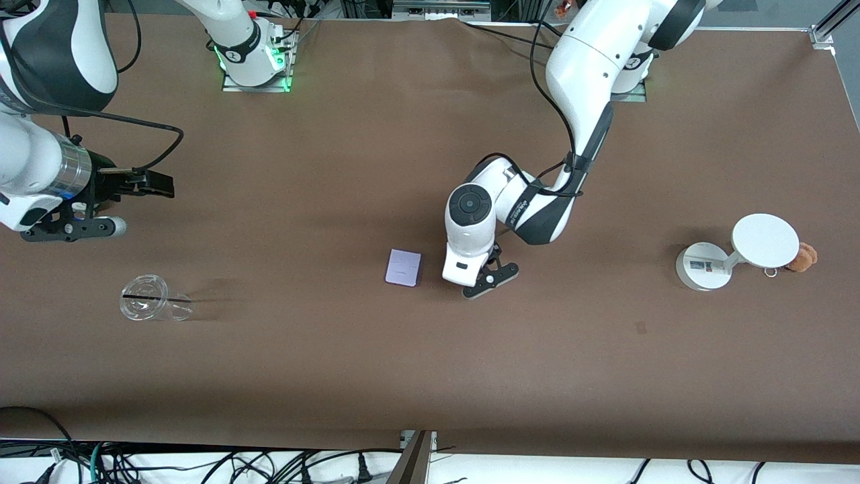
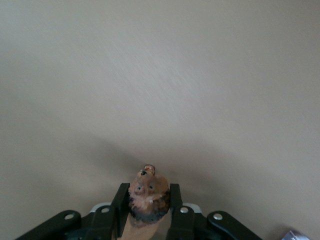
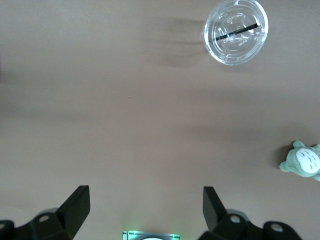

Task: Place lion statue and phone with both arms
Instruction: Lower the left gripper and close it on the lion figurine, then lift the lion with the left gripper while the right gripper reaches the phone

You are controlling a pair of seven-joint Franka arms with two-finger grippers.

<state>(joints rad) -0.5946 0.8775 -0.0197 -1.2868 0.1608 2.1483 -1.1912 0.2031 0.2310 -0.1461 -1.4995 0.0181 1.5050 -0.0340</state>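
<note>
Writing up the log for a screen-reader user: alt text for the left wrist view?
The left gripper is shut on the lion statue, whose brown face points out at the bare brown table under it. A corner of the pale phone shows at the frame's edge.

Bare brown table (image 1: 349,168) between phone (image 1: 404,267) and clear cup (image 1: 149,298).
</note>
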